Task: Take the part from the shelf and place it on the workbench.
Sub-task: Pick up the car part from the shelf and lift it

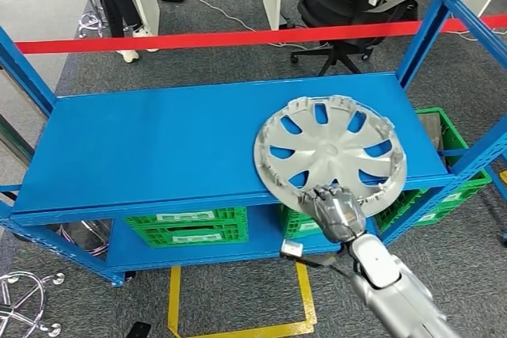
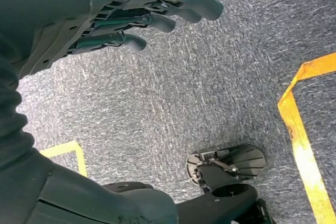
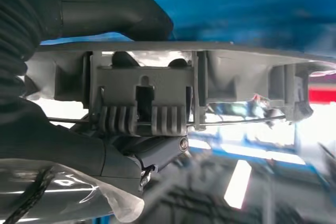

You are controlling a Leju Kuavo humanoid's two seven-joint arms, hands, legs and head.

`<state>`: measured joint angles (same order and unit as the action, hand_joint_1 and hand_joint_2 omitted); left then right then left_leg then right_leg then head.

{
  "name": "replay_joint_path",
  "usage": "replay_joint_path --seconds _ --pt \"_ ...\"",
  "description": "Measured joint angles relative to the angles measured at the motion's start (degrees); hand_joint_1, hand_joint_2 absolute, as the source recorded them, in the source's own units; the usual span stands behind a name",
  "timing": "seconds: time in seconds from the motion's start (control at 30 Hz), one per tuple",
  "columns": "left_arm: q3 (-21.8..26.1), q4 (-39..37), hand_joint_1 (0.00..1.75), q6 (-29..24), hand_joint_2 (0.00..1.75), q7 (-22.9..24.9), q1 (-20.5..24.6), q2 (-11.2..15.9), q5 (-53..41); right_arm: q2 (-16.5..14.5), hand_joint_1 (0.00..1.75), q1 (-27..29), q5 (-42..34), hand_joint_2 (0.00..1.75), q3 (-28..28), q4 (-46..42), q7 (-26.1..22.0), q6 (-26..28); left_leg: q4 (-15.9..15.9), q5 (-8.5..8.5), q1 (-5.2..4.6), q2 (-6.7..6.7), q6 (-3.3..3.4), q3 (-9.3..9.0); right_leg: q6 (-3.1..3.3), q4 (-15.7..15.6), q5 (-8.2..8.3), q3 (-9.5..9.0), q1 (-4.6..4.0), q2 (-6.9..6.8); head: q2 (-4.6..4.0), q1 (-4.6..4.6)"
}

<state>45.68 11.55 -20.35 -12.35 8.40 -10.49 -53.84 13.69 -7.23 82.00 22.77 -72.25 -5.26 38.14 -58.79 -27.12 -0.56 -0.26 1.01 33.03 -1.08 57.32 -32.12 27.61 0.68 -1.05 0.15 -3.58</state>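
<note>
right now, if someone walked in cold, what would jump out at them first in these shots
The silver hubcap would catch the eye first: it lies on the right end of the bright blue shelf, its near edge overhanging the front, where the right hand grips its rim. Behind the shelf a red barrier tape runs straight across the scene, and green crates sit on the lower level.

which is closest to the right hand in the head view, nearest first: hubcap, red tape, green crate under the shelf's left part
From the right hand:
1. Hubcap, gripped at its near rim.
2. Green crate, lower shelf, to the left.
3. Red tape, far behind the shelf.
</note>
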Motion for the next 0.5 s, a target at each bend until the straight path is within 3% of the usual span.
replay_joint_path --seconds 0.3,0.5 --pt "0.51 -0.01 0.0 -0.61 1.75 0.09 -0.2 -0.22 -0.79 -4.96 1.75 7.62 7.66 1.75 -1.16 -28.8 -4.89 0.78 0.04 0.0 0.06 -0.07 0.0 0.08 0.01 0.01 -0.07 0.1 -0.03 -0.13 0.0 0.01" --pt "1.19 0.01 0.0 -0.66 1.75 0.08 -0.24 -0.26 -1.18 -6.45 1.75 8.84 7.92 1.75 -1.15 -39.98 -7.74 1.14 0.05 0.0 0.06 -0.06 0.0 0.07 0.0 0.0 -0.07 0.1 -0.01 -0.07 0.0 0.02"
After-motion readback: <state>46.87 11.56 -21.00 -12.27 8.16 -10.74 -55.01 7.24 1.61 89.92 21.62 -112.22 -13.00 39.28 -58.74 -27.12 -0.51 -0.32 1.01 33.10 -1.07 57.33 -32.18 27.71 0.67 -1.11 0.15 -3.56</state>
